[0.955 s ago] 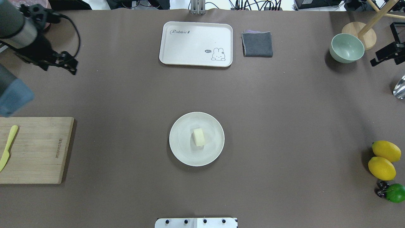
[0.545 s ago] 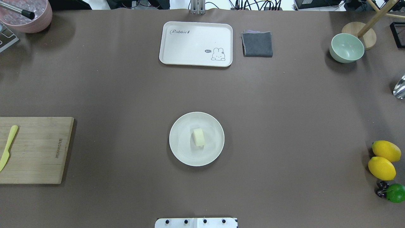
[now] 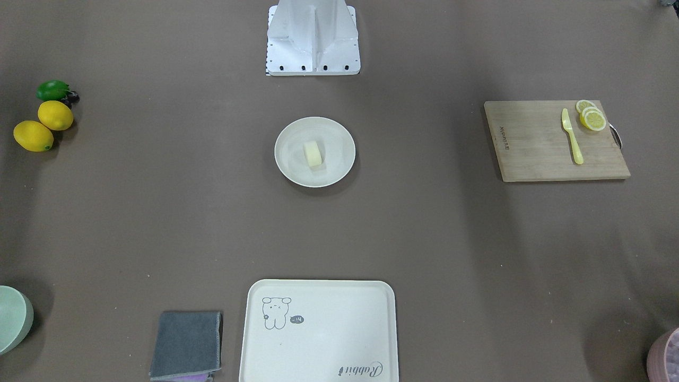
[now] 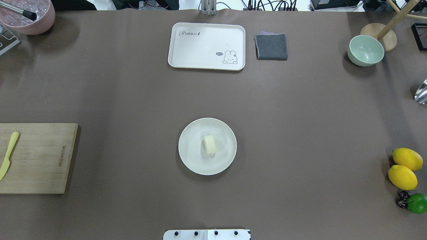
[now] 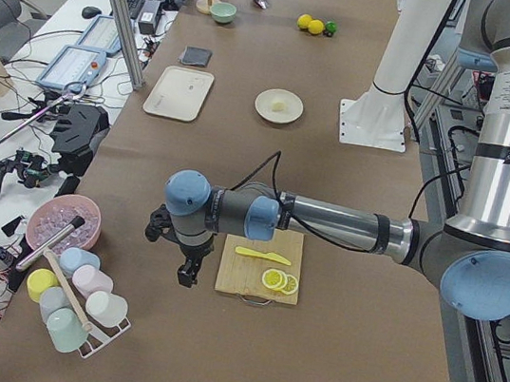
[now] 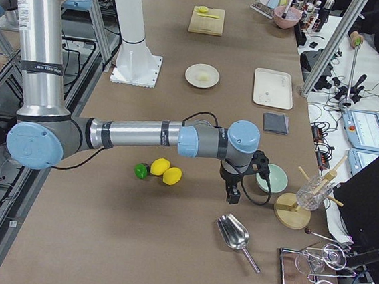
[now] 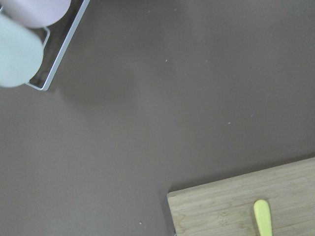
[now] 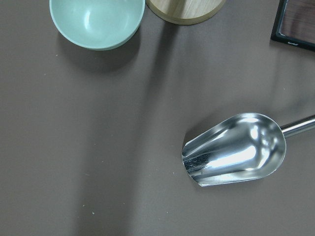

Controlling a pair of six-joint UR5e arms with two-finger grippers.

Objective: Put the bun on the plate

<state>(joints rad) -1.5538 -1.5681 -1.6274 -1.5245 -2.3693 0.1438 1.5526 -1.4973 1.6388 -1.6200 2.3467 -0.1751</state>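
Note:
The bun (image 4: 209,144), a small pale cream block, lies in the middle of the round off-white plate (image 4: 187,157) at the table's centre. The front-facing view shows the same: bun (image 3: 313,154) on plate (image 3: 289,171). Neither gripper is near it. The left gripper (image 5: 187,274) hangs over the table's left end beside the cutting board, and the right gripper (image 6: 233,196) hangs at the right end next to the green bowl. Both show only in the side views, so I cannot tell whether they are open or shut.
A rabbit tray (image 4: 206,46) and grey cloth (image 4: 271,46) lie at the far edge. The green bowl (image 4: 365,50), metal scoop (image 8: 234,156) and lemons (image 4: 405,168) sit on the right. The cutting board (image 4: 36,158) with a knife lies on the left.
One second ago both arms showed at the overhead view's left and right edges; they have withdrawn out of that view. The bun and plate have not moved.

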